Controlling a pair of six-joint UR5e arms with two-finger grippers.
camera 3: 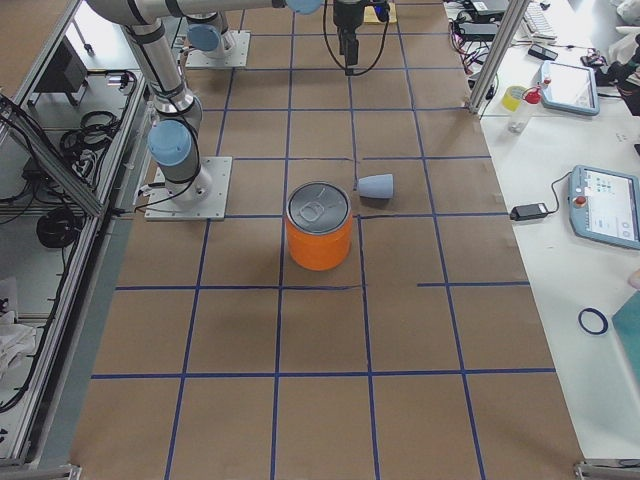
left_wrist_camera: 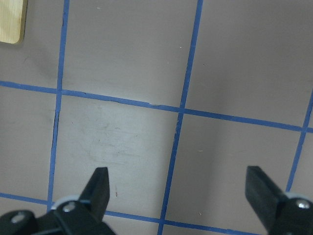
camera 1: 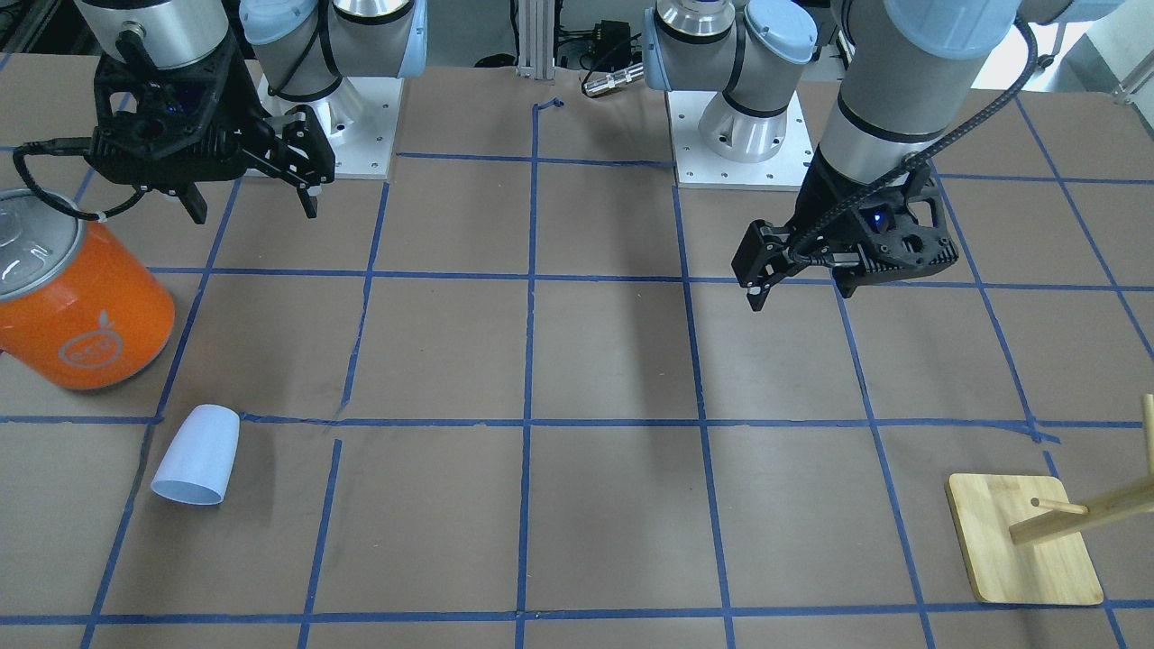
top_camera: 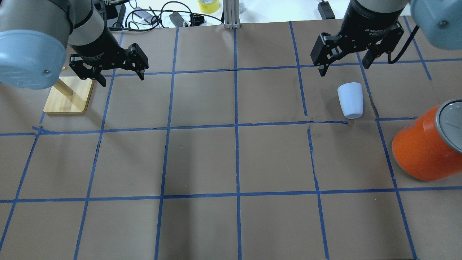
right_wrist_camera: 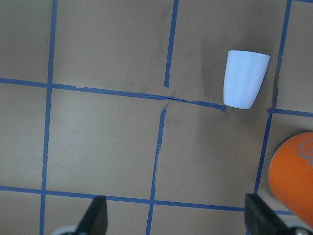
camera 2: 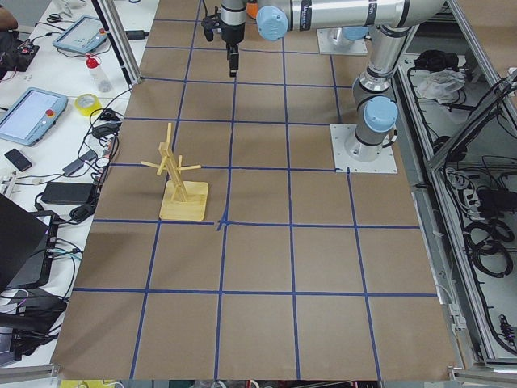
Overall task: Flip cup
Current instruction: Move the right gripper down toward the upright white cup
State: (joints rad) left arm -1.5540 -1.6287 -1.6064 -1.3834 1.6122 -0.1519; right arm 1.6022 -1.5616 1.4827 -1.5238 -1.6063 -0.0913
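Your right arm reaches out over the table (top_camera: 202, 159) with its wrist turned straight down. The right gripper (top_camera: 343, 68) hangs in the air above the cup (top_camera: 350, 100), touching nothing. Its claw is spread wide with nothing between the fingers, and the right wrist view shows both fingertips far apart over bare paper.

The cup lies on its side near the can (top_camera: 422, 151). It sits farther out from the robot than the can and a little toward the table's middle, well clear of the can's wall. Its wide mouth points away from the robot and its narrow base points back toward it.

Your left arm is posed much the same, wrist down, at the far end of the table from the can. The left gripper (top_camera: 122, 79) hangs high over the table, some way off from the stand (top_camera: 68, 99). Its claw is also wide and holds nothing.

For markings, the can carries a white outline drawing of a round fruit on its orange side. The right wrist has small white print beginning "2F"; you cannot read the rest with certainty.
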